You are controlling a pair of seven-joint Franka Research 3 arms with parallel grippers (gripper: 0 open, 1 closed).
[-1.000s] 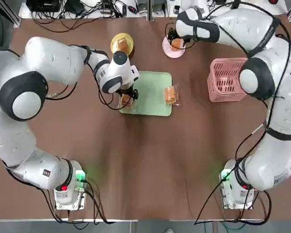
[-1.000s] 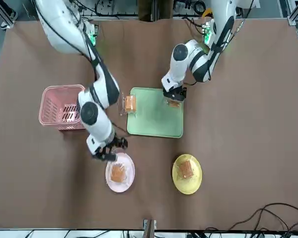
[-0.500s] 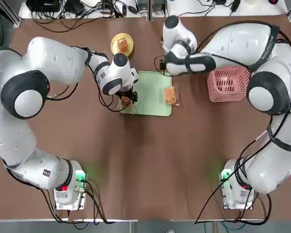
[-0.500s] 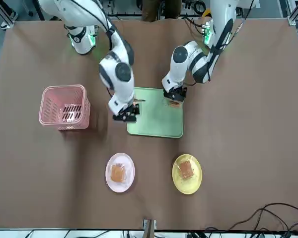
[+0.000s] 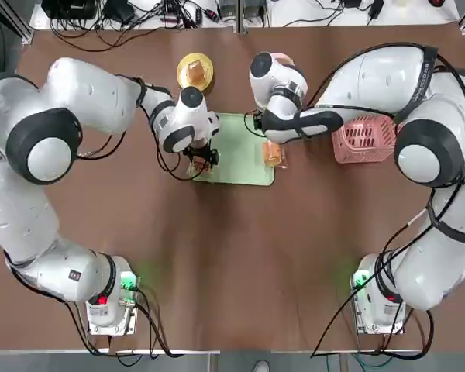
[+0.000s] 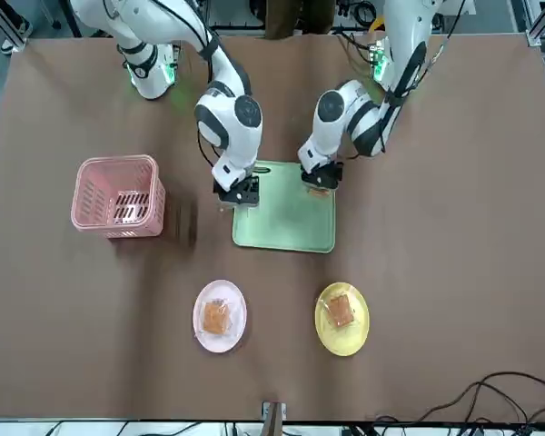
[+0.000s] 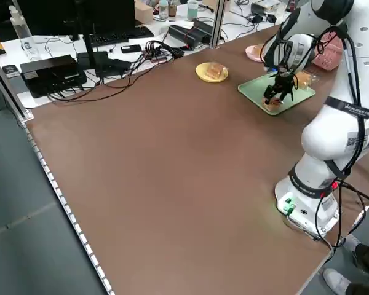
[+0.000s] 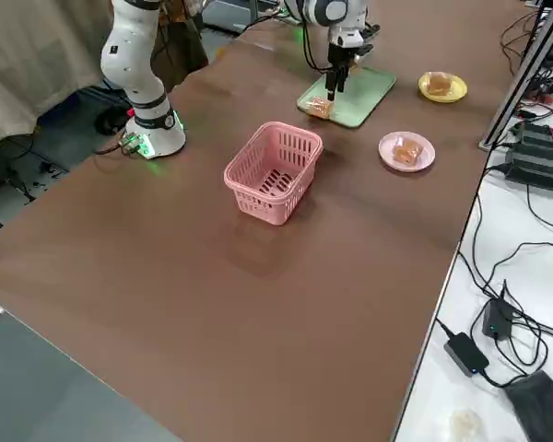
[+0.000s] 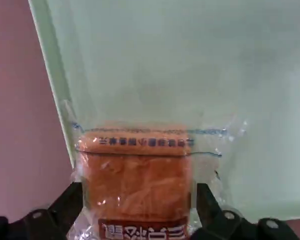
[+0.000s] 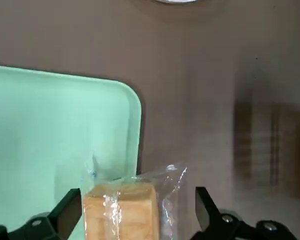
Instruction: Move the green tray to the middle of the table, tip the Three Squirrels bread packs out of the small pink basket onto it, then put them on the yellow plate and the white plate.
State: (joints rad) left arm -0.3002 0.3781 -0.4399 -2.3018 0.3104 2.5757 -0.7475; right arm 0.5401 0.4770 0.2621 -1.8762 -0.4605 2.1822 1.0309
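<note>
The green tray (image 5: 236, 143) lies mid-table. One Three Squirrels bread pack (image 9: 137, 175) sits at its near left corner, between the spread fingers of my open left gripper (image 5: 204, 159). A second pack (image 10: 121, 207) lies on the tray's right edge, partly over the rim, and my open right gripper (image 5: 271, 147) hovers above it. Neither pack is lifted. The yellow plate (image 6: 341, 318) and the white plate (image 6: 220, 315) each hold one pack. The small pink basket (image 6: 118, 195) stands upright to the right of the tray, with no pack showing inside.
Cables and electronics (image 5: 139, 15) crowd the strip beyond the table's far edge. Both arm bases (image 5: 108, 306) stand at the near edge. Bare brown table (image 5: 240, 256) stretches between the tray and the bases.
My right arm has swung from the white plate back to the tray and now hangs over the pack on its right edge. My left gripper stays at the left corner pack.
</note>
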